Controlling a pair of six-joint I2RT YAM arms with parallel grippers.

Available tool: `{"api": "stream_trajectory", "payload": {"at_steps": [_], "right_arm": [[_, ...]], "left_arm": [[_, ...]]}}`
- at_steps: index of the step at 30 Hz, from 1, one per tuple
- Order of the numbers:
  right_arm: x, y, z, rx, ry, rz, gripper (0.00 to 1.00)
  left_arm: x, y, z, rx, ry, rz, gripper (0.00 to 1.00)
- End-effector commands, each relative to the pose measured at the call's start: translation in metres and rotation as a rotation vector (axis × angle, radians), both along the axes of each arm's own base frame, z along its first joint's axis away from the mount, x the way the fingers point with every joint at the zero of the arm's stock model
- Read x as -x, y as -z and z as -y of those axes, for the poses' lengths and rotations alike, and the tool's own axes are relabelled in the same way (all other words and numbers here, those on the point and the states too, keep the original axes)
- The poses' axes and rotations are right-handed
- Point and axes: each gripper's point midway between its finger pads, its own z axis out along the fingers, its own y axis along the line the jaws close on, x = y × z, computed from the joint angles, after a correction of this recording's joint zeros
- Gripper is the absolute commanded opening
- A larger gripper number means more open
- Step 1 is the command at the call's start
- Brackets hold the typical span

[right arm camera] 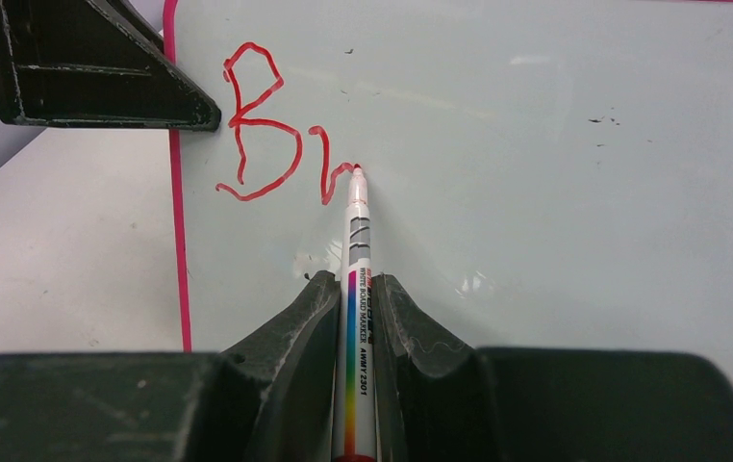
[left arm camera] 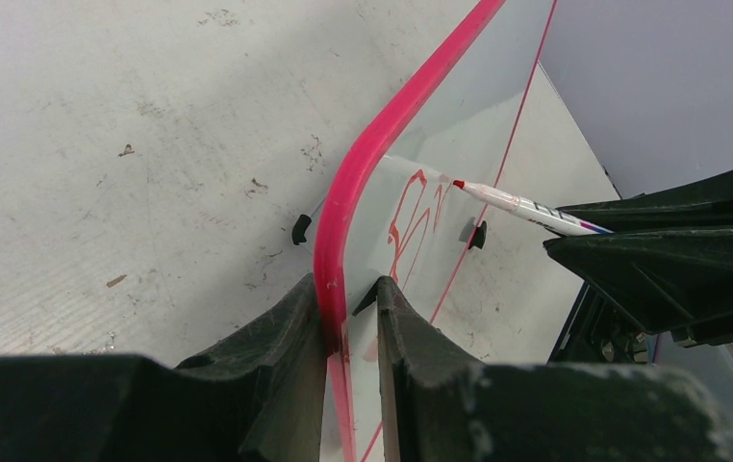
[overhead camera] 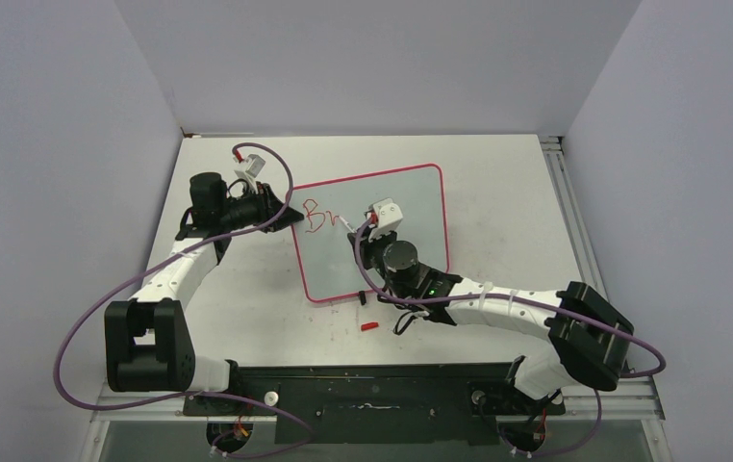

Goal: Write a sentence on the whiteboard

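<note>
Whiteboard (overhead camera: 411,207) stands propped up at the desk's (overhead camera: 517,221) middle. It looks light, stiff and glossy, so it would likely slide under pen pressure. The left fingers (left arm camera: 290,327) clench its pink frame (left arm camera: 343,192) at the left edge, steadying it. The right fingers (right arm camera: 310,318) grip the slim marker (right arm camera: 357,221) mid-barrel, its tip touching after 2 red letters (right arm camera: 262,125), "Br".

Left gripper (overhead camera: 282,208) and right gripper (overhead camera: 364,235) both clamped, angled toward each other.

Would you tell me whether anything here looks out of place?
The whiteboard sits askew on the table, its rim clamped in the left hand. A small red piece, perhaps a cap, lies loose near its front edge.
</note>
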Motion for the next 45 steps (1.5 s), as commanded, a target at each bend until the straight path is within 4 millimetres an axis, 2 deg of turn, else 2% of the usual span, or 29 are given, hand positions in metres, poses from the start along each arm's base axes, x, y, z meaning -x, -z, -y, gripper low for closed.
{"api": "stream_trajectory", "payload": {"at_steps": [1,4,7,28,45], "right_arm": [[0.005,-0.035,0.003,-0.079,-0.012,0.06,0.05],[0.008,-0.047,0.004,-0.099,-0.016,0.079,0.05],[0.006,-0.047,0.004,-0.095,-0.001,0.075,0.05],[-0.011,-0.021,-0.001,-0.043,0.032,0.041,0.05],[0.003,0.007,0.012,-0.012,0.042,-0.018,0.05]], "left_arm": [[-0.002,-0.021,0.005,-0.011,0.023,0.084,0.16],[-0.002,-0.021,0.005,-0.011,0.023,0.085,0.16],[-0.002,-0.021,0.005,-0.011,0.023,0.084,0.16],[-0.001,-0.021,0.005,-0.01,0.025,0.086,0.16],[-0.002,-0.023,0.005,-0.011,0.024,0.091,0.15]]}}
